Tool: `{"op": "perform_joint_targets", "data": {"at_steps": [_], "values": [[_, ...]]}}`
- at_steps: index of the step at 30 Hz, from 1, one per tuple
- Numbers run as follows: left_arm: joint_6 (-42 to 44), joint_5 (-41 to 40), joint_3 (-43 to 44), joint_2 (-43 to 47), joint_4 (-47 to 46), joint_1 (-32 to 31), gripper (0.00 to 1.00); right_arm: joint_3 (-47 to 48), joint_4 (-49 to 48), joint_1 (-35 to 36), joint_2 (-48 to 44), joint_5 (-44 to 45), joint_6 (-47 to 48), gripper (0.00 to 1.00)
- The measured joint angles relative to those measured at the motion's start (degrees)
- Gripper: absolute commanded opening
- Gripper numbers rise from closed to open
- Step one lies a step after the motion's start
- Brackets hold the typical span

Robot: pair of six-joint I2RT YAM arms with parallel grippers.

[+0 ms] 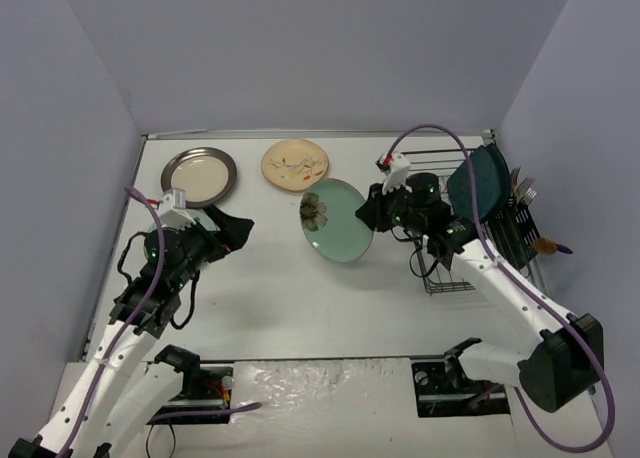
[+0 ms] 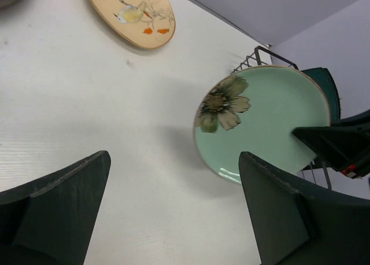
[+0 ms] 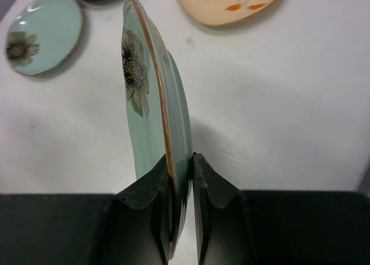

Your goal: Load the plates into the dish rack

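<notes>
I see right tool [image 3: 181, 181] clenched on the rim of a glossy round mint plate [image 3: 139, 103] with a flower motif, tilted. Left tool [image 2: 174, 156] released over white desk [image 1: 270, 278].

The mint plate [image 3: 151, 97] is glossy, the wire rack [image 1: 448, 281] dark metal, the table [image 1: 260, 278] matt.

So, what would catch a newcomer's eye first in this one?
The flowered mint plate, pinched by its rim in the right end effector and held on edge mid-table. To its right the rack already holds a teal plate; the left end effector hangs open.
</notes>
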State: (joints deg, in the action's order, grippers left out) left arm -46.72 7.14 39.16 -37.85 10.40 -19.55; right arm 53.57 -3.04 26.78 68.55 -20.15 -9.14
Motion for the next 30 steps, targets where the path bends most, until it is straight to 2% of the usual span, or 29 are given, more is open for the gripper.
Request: {"op": "perform_joint_targets", "data": {"at_steps": [7, 10, 13, 18, 22, 30], "values": [[12.1, -12.5, 13.9, -2.6, 19.4, 0.0, 0.97, 6.1, 8.2, -0.2, -7.4, 24.7, 12.1, 0.0], [16.8, -16.7, 16.2, -4.0, 24.0, 0.1, 0.97, 8.4, 8.9, -1.4, -8.3, 34.7, 18.1, 0.0], [20.1, -19.1, 16.2, -4.9, 26.9, 0.1, 0.97, 10.3, 8.7, -5.0, -7.6, 40.1, 22.7, 0.0], [22.9, -21.5, 12.6, -4.6, 27.9, 0.1, 0.97, 10.7, 7.1, -13.4, -4.6, 44.1, 27.4, 0.0], [23.9, -22.5, 10.4, -3.5, 29.3, 0.3, 0.97, 10.7, 4.8, -19.3, -0.1, 43.7, 28.9, 0.0], [24.7, -23.6, 10.4, -3.0, 29.7, 1.0, 0.97, 10.5, 1.5, -24.1, 7.6, 40.2, 28.1, 0.0]]}}
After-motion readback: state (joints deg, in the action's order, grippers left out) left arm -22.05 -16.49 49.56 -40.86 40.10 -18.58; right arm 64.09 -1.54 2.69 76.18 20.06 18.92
